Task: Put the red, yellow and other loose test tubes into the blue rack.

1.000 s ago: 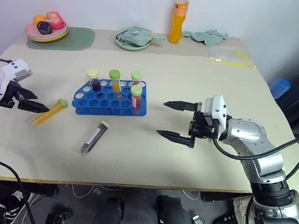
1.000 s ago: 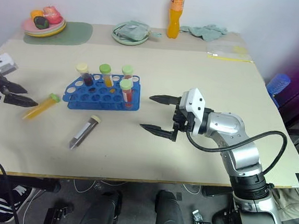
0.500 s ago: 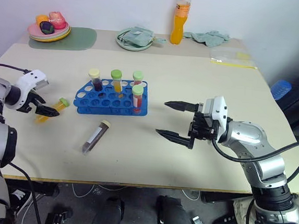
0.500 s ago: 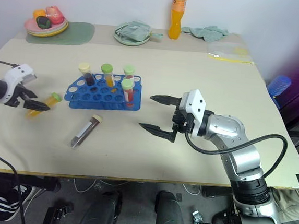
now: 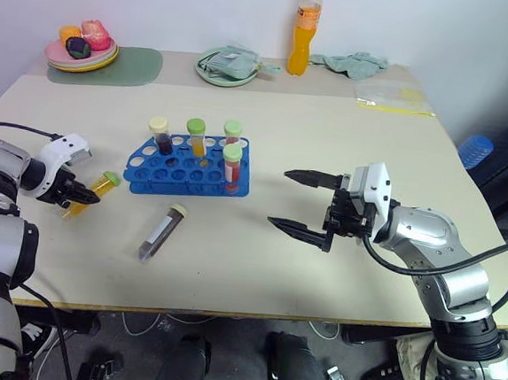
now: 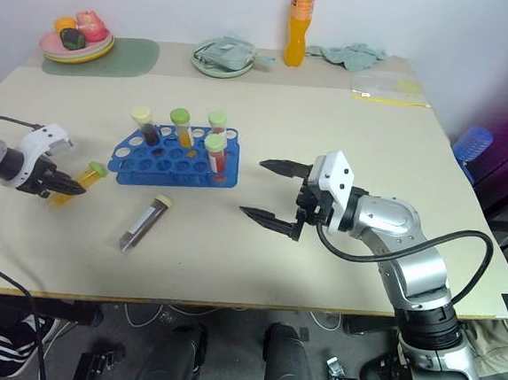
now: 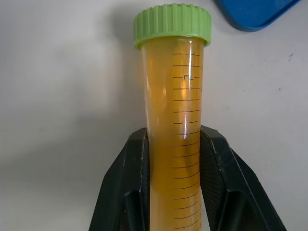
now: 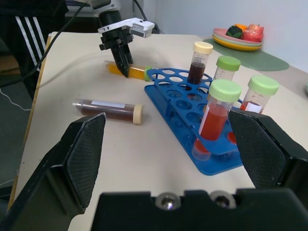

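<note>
The blue rack [image 5: 189,165] stands left of the table's middle. Upright in it are a dark tube [image 5: 158,134], a yellow tube [image 5: 195,136] and two red tubes [image 5: 230,165]. A loose yellow tube with a green cap [image 5: 99,185] lies on the table left of the rack. My left gripper [image 5: 77,196] is shut on that tube's body [image 7: 173,120]. A dark brown tube with a cream cap [image 5: 161,233] lies loose in front of the rack. Right of the rack my right gripper [image 5: 279,197] hangs open and holds nothing.
Along the far edge are a plate of fruit [image 5: 79,50] on a green mat, a plate with a cloth [image 5: 225,63], an orange drink bottle [image 5: 304,30], another cloth [image 5: 358,63] and a plastic bag [image 5: 391,97].
My left gripper has come down over the loose yellow tube and shut on it. The right gripper has stayed where it was, open.
</note>
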Motion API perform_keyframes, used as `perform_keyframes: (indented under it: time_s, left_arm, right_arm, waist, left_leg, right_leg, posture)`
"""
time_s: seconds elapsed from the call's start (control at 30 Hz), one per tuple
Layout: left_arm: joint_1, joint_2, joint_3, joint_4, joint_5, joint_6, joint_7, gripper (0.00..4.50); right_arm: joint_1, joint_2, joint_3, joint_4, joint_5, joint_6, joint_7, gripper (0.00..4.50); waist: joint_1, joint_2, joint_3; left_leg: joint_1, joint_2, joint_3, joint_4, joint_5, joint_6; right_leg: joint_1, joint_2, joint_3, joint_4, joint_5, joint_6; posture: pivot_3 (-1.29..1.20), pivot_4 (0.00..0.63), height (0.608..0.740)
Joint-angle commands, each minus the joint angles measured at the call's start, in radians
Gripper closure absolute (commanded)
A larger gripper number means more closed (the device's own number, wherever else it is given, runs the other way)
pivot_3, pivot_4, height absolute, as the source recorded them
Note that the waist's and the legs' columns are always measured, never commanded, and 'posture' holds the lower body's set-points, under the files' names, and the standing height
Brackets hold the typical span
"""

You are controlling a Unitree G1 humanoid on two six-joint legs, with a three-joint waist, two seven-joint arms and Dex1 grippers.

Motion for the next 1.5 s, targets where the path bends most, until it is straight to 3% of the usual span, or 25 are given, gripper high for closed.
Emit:
perform_keyframes:
  time_s: [0.03,0.2,0.33,0.5,0.6,0.8,0.9,1.2,1.5]
  left_arm:
    - [0.016,0.041,0.027,-0.002,0.006,-0.011,0.051,3.73]
    - [0.005,0.059,0.198,-0.065,-0.130,-0.180,0.170,3.73]
    - [0.070,0.017,0.424,-0.205,-0.335,-0.320,0.226,3.73]
    - [0.380,-0.107,0.630,-0.686,-0.584,-0.259,0.260,3.73]
    - [0.541,-0.237,0.709,-0.977,-0.697,-0.269,0.360,3.73]
    - [0.655,-0.420,0.668,-1.195,-0.699,-0.379,0.495,3.73]
    - [0.673,-0.528,0.582,-1.235,-0.644,-0.427,0.563,3.73]
    - [0.584,-0.675,0.437,-0.971,-0.492,-0.695,0.646,3.73]
    - [0.568,-0.699,0.364,-0.801,-0.472,-0.804,0.604,3.73]
  right_arm:
    - [-0.010,-0.003,-0.021,-0.016,-0.001,-0.025,-0.009,0.00]
    - [0.001,-0.005,-0.025,-0.021,-0.005,-0.030,-0.017,0.00]
    - [0.008,-0.007,-0.029,-0.018,-0.005,-0.034,-0.020,0.00]
    - [-0.009,0.002,-0.025,0.013,-0.011,-0.049,-0.017,0.00]
    - [-0.028,0.005,-0.022,0.048,-0.022,-0.069,-0.011,0.00]
    - [-0.041,0.004,-0.019,0.102,-0.043,-0.101,0.000,0.00]
    - [-0.016,-0.008,-0.031,0.119,-0.052,-0.118,0.005,0.00]
    - [0.037,-0.017,-0.050,0.059,-0.051,-0.107,-0.020,0.00]
    - [0.061,-0.040,-0.068,0.020,-0.049,-0.092,-0.053,0.00]
  waist:
    - [0.000,0.000,0.000]
    - [0.004,0.000,0.000]
    - [0.014,-0.001,0.000]
    - [0.006,0.001,-0.001]
    - [0.001,0.001,-0.001]
    - [0.012,0.001,-0.001]
    - [0.031,0.001,-0.001]
    - [0.029,0.001,-0.001]
    - [0.031,0.001,-0.001]
  left_leg:
    - [0.000,0.000,0.000,0.000,0.000,0.000]
    - [0.000,0.000,0.000,0.000,0.000,0.000]
    - [-0.001,-0.001,-0.001,0.002,0.000,0.000]
    - [0.000,-0.002,0.001,0.001,0.000,0.000]
    - [0.000,-0.001,0.000,0.002,0.000,0.000]
    - [0.000,-0.001,0.000,0.003,0.000,0.000]
    - [0.002,-0.002,0.001,0.004,0.000,0.000]
    - [0.003,-0.003,0.000,0.004,0.000,0.000]
    - [0.003,-0.003,0.000,0.004,0.000,0.000]
  right_leg:
    - [0.000,0.000,0.000,0.000,0.000,0.000]
    - [0.000,0.000,0.000,0.001,0.000,0.000]
    - [0.000,-0.002,0.000,0.000,0.000,0.000]
    - [0.001,-0.005,0.000,0.000,0.001,0.000]
    - [0.001,-0.003,0.000,0.001,0.001,-0.001]
    - [0.001,-0.003,0.000,0.001,0.001,-0.001]
    - [0.005,-0.003,0.000,-0.001,0.001,-0.001]
    - [0.006,-0.003,0.000,-0.001,0.001,-0.001]
    - [0.007,-0.003,0.000,-0.002,0.001,-0.001]
  posture:
    - [0.00,0.150,0.740]
    - [0.00,0.150,0.740]
    - [0.00,0.150,0.740]
    - [0.00,0.150,0.740]
    - [0.00,0.150,0.740]
    - [0.00,0.150,0.740]
    - [0.00,0.150,0.740]
    - [0.00,0.150,0.740]
    - [0.00,0.150,0.740]
